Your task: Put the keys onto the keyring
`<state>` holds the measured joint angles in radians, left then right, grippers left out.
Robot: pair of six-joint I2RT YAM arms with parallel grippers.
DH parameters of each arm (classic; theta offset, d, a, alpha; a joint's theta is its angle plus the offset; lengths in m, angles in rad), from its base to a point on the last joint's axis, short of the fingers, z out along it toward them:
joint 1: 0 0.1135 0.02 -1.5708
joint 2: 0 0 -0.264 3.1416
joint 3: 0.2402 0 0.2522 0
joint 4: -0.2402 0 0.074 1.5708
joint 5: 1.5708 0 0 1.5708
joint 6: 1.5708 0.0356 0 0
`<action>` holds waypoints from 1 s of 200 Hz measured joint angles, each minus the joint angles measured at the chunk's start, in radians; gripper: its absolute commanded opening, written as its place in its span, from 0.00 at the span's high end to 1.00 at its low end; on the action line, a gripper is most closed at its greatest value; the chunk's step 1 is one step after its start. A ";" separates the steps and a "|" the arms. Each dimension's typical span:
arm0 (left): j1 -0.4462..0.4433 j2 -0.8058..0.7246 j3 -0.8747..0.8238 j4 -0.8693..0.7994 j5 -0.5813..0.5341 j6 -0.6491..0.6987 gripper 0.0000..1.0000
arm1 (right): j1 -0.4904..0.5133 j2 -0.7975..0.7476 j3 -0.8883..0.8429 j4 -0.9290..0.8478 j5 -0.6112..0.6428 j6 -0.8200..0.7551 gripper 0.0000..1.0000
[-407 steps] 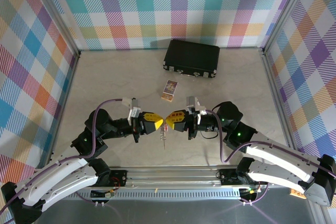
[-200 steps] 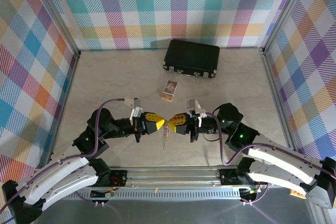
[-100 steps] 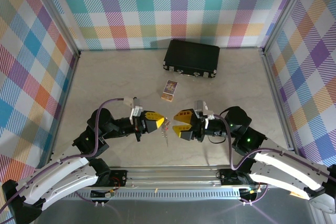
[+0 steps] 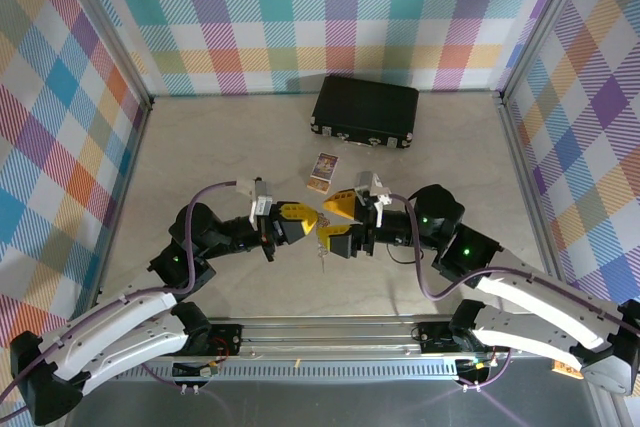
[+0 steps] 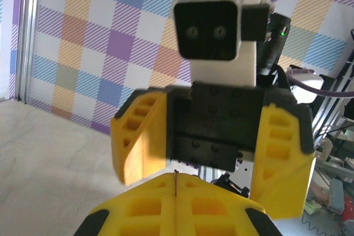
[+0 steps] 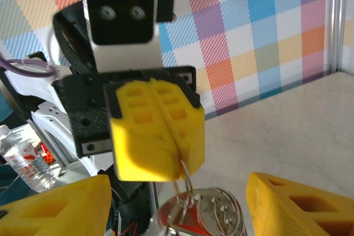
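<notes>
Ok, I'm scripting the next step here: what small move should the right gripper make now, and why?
Probably ease the right gripper slightly forward and close it on the dangling keyring. Its jaws stand open, facing the shut left gripper. The left gripper pinches a thin wire loop, and the keyring and the red-tagged keys hang below it, between the right gripper's fingers.

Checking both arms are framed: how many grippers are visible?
2. The left gripper, left of centre, is shut on the keyring; the right gripper, open, faces it.
</notes>
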<state>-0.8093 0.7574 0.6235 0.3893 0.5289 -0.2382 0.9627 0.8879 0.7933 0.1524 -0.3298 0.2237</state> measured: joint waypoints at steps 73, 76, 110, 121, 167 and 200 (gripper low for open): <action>0.000 0.026 0.000 0.071 0.000 0.000 1.00 | -0.001 -0.045 0.000 -0.021 0.080 0.027 0.30; 0.000 0.027 0.000 0.074 0.000 0.000 1.00 | -0.001 -0.048 0.000 -0.022 0.082 0.027 0.30; 0.000 0.032 0.000 0.085 0.001 -0.001 1.00 | -0.013 -0.058 0.000 -0.023 0.091 0.039 0.32; 0.000 0.033 0.000 0.085 0.001 -0.001 1.00 | -0.018 -0.053 0.000 -0.026 0.091 0.047 0.34; 0.000 0.032 0.000 0.085 0.001 -0.001 1.00 | -0.027 -0.016 0.000 -0.049 0.089 0.071 0.47; 0.000 0.032 0.000 0.085 0.000 0.000 1.00 | -0.027 -0.016 0.000 -0.050 0.081 0.081 0.54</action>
<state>-0.8093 0.7898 0.6235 0.4744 0.5293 -0.2386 0.9352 0.8722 0.7933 0.1028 -0.2489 0.3046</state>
